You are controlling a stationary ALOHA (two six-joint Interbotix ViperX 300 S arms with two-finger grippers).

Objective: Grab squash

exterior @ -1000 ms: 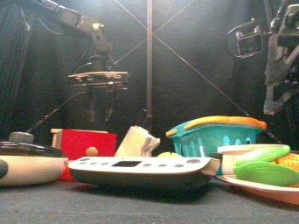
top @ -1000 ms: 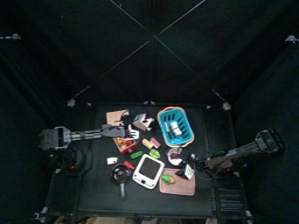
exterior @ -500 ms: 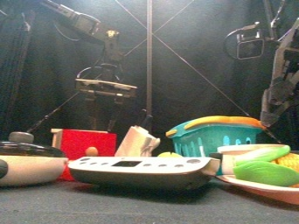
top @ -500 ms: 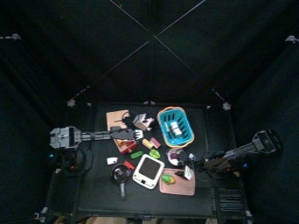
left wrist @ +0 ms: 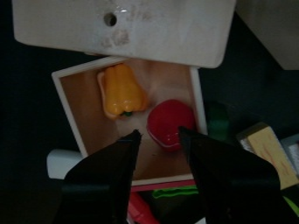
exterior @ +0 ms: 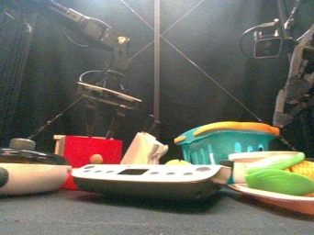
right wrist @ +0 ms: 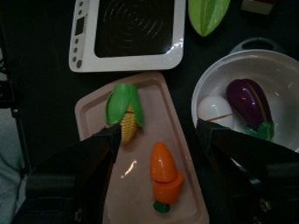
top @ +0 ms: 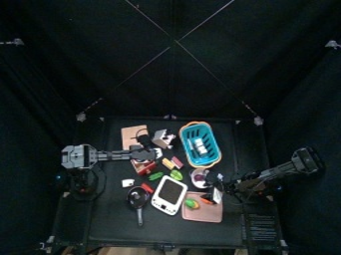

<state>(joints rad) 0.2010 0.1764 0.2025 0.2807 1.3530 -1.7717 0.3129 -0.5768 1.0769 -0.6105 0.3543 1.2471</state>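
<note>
Hands are hanging open over a crowded worktop [top: 107,214], and neither one is touching the squash [right wrist: 211,15]. That name is a judgement: the pale yellow-green vegetable lying just beside the white scale [right wrist: 126,35] looks the likeliest match, though only part of it shows in the right wrist view.

The left hand [left wrist: 162,133] is hovering with its jaws spread wide above a wooden tray [left wrist: 70,109], which is holding an orange pepper [left wrist: 121,90] and a red vegetable [left wrist: 173,122]. The right hand [right wrist: 158,131] is also gaping wide, poised over a pink plate [right wrist: 93,109] that is carrying corn [right wrist: 124,109] and a carrot [right wrist: 165,175]. A white bowl [right wrist: 228,74] with an eggplant [right wrist: 247,96] is sitting next to that plate.

The main hazard is a wrong pick. The left hand is lined up over the red vegetable, with the pepper just beside it, so closing there would be seizing something other than the squash. The right hand is working nearer the target, but the scale is lying so close to the squash that a jaw coming down on that side could be landing on the scale's edge or pushing it. A sweep across from the plate could likewise be clipping the bowl's rim. The squash's smooth, rounded skin is probably going to slide out of a shallow or off-centre pinch.
</note>
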